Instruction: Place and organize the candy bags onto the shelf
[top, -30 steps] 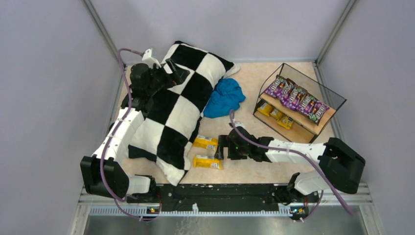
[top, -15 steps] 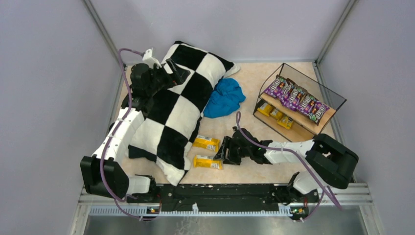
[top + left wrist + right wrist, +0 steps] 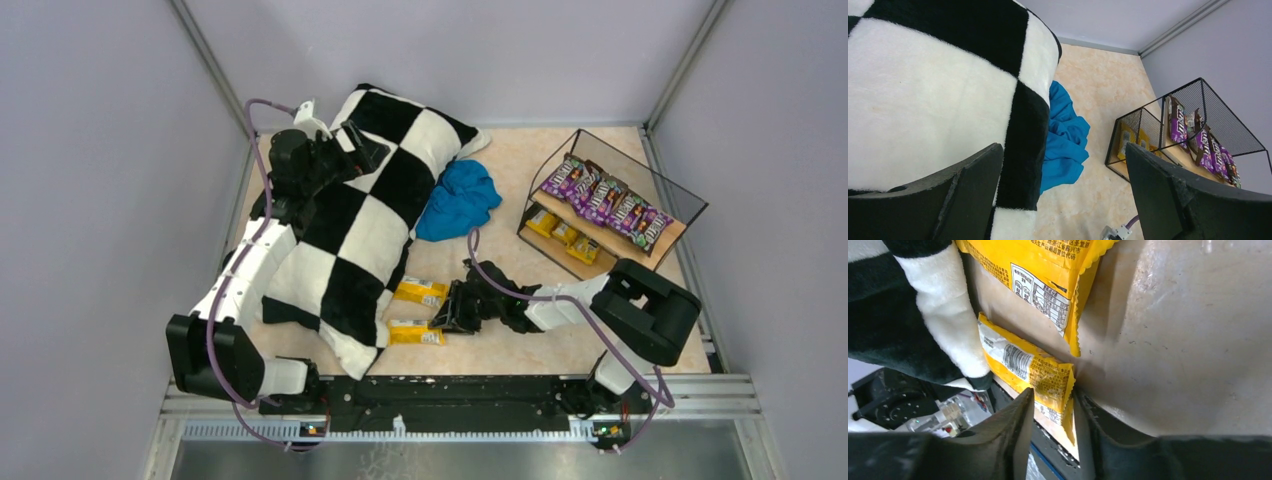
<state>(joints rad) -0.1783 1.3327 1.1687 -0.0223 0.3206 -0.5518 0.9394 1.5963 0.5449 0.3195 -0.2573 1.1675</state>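
Two yellow candy bags lie on the table by the pillow's near corner: the far one (image 3: 420, 291) (image 3: 1038, 280) and the near one (image 3: 415, 333) (image 3: 1033, 370). My right gripper (image 3: 447, 312) (image 3: 1054, 395) is low on the table, and both fingers press against the right end of the near bag. The shelf (image 3: 672, 232) (image 3: 1198, 85) stands at the back right. Several purple candy bags (image 3: 605, 200) sit on its top board and yellow ones (image 3: 565, 233) on the lower board. My left gripper (image 3: 362, 143) (image 3: 1063, 165) hovers open over the pillow, holding nothing.
A black-and-white checkered pillow (image 3: 370, 220) (image 3: 923, 100) (image 3: 923, 315) covers the left half of the table and touches the near bag. A crumpled blue cloth (image 3: 458, 200) (image 3: 1063, 145) lies between pillow and shelf. Grey walls enclose the table.
My right arm dropped and reached left, and its jaws narrowed from wide open onto the near yellow bag's end. That bag slid slightly left. The left arm stayed put.
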